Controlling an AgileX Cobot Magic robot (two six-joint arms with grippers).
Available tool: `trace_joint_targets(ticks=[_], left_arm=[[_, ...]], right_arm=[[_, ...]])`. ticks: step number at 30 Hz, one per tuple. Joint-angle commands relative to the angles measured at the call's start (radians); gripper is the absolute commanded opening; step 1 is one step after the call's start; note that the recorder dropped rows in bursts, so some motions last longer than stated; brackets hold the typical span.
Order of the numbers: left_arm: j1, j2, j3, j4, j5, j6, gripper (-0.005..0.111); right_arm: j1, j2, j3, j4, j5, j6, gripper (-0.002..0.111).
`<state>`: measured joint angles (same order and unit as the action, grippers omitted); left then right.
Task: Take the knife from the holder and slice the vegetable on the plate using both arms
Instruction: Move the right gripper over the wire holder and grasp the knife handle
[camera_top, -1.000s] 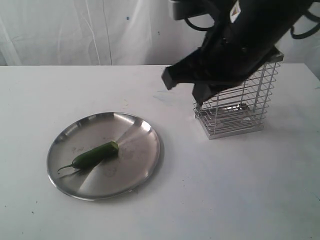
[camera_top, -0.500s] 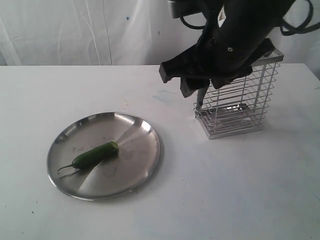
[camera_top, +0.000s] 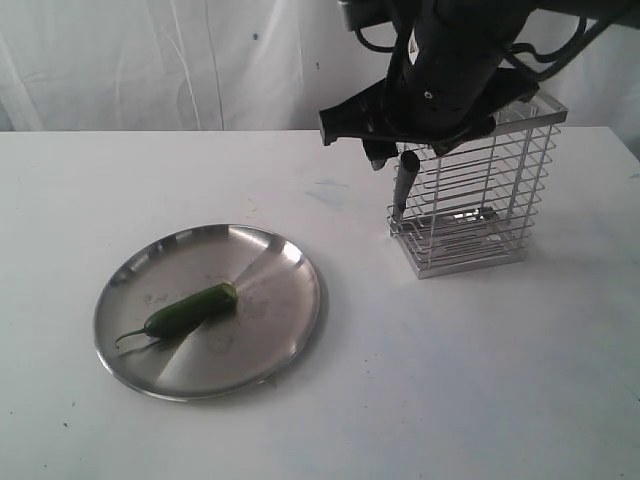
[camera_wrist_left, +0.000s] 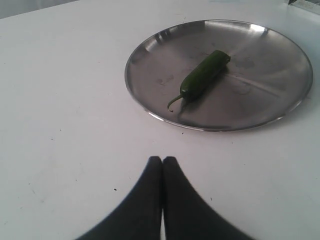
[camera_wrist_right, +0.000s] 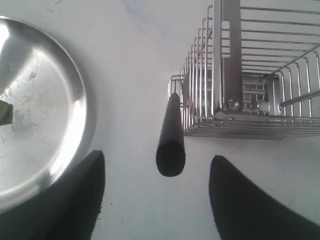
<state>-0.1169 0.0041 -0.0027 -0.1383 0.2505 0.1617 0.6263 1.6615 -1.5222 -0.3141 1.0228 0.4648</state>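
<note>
The black knife (camera_top: 402, 186) stands nearly upright at the left corner of the chrome wire holder (camera_top: 480, 205), handle up. In the right wrist view its handle (camera_wrist_right: 170, 139) rises along the holder (camera_wrist_right: 250, 75). My right gripper (camera_top: 405, 150) (camera_wrist_right: 157, 159) hangs open just above the handle end, with a finger on each side and not touching it. The green vegetable (camera_top: 190, 308) (camera_wrist_left: 202, 75) lies on the steel plate (camera_top: 280, 250) (camera_wrist_left: 280, 65). My left gripper (camera_wrist_left: 162, 160) is shut and empty over the table, short of the plate. It does not show in the exterior view.
The white table (camera_top: 480, 380) runs back to a white curtain (camera_top: 150, 60). The right arm's black body and cables (camera_top: 450, 50) hang over the holder's top.
The right gripper has opened, and its wrist has swung from a slant over the holder to point down. The knife handle now shows free beneath it. The pepper, the plate and the holder stay put.
</note>
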Motion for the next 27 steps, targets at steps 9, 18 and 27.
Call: trace_joint_targets(ticks=[9, 18, 27], left_arm=[[-0.004, -0.004, 0.003, -0.002, 0.004, 0.000, 0.000], [-0.004, -0.004, 0.003, -0.002, 0.004, 0.000, 0.000], [-0.004, -0.004, 0.003, -0.002, 0.004, 0.000, 0.000]], right_arm=[[-0.009, 0.077, -0.005, -0.067, -0.067, 0.082, 0.055], [-0.009, 0.077, -0.001, -0.088, -0.053, 0.166, 0.052], [-0.009, 0.077, -0.001, -0.083, -0.016, 0.164, 0.039]])
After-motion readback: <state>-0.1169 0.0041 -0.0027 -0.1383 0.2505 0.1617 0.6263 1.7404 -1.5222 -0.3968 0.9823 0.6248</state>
